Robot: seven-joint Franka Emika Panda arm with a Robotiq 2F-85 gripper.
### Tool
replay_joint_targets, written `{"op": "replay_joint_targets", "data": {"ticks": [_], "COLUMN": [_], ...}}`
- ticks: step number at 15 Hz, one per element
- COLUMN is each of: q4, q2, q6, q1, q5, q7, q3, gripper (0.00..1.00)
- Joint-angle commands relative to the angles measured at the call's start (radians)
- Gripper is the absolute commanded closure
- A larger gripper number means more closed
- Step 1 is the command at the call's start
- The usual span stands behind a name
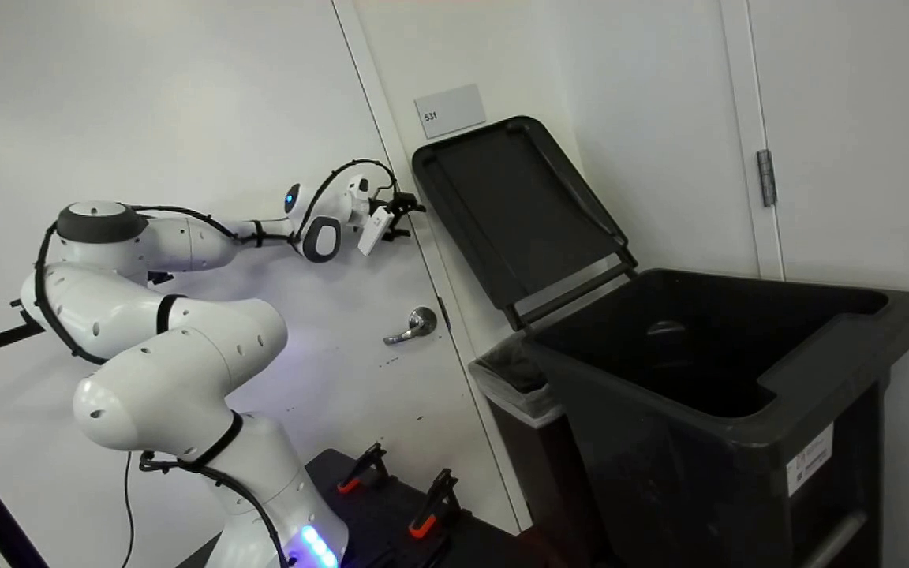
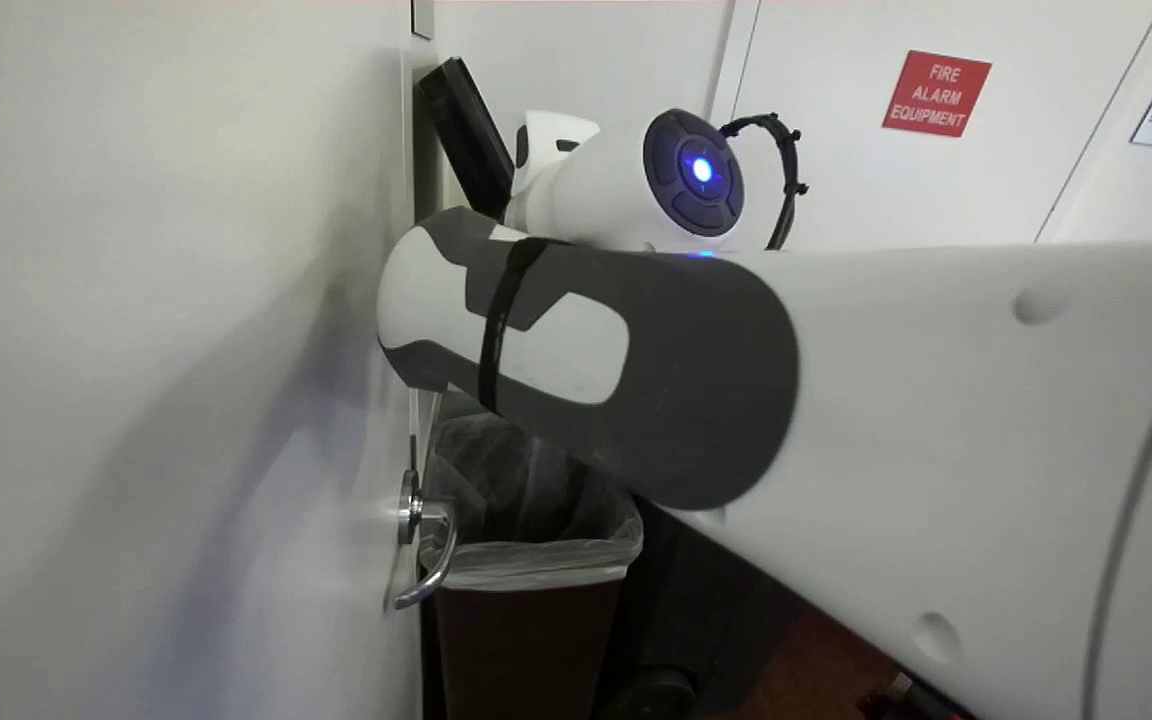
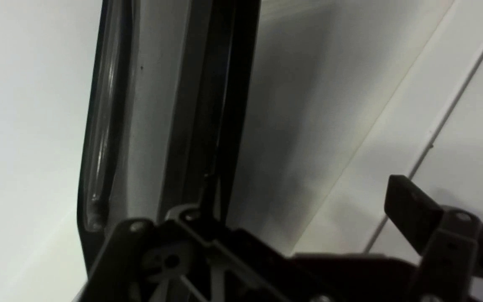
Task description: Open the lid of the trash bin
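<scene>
Task status: judged complete, or very nearly so. In an exterior view, the lid (image 1: 521,213) stands raised on its hinge at the left side of the trash bin (image 1: 660,473), tilted back to the left; the opening of the trash bin is uncovered. The claw (image 3: 304,182) has its jaws wide apart, with nothing held between them. It is located just to the left of the lid. Contact between claw and lid cannot be determined.

Remaining, by judgement: confirm that the lid stands unsupported, then withdraw the claw. If the lid must swing fully back, that step appears done.

View differences: the interior of the trash bin and its pale sticker (image 1: 809,459) are visible in an exterior view. Where the arm (image 2: 866,400) fills an exterior view, it hides the claw; the lid, as far as can be judged, appears there only as a narrow dark slab. The red sign (image 2: 936,93), far and to the right, is visible there alone. The wrist view shows the jaw spacing most clearly, but not the opening of the trash bin. The lined waste basket (image 2: 526,650) appears in both exterior views.
</scene>
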Motion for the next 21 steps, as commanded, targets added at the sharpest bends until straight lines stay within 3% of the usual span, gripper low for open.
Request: {"op": "replay_joint_targets", "data": {"ticks": [1,8,9,13,17,21], "q4": [-0.052,-0.103,-0.116,-0.176,-0.270,-0.393], "q2": [0.043,0.036,0.114,0.204,0.312,0.326], "q6": [-0.113,-0.339,-0.297,-0.268,-0.235,-0.210], "q1": [0.091,0.193,0.216,0.324,0.536,0.810], "q5": [-0.049,-0.089,-0.163,-0.296,-0.466,-0.718], "q7": [0.026,0.016,0.043,0.136,0.290,0.547], "q3": [-0.079,-0.167,-0.159,-0.233,-0.410,-0.696], "gripper": [0.00,0.00,0.00,0.00,0.00,0.00]}}
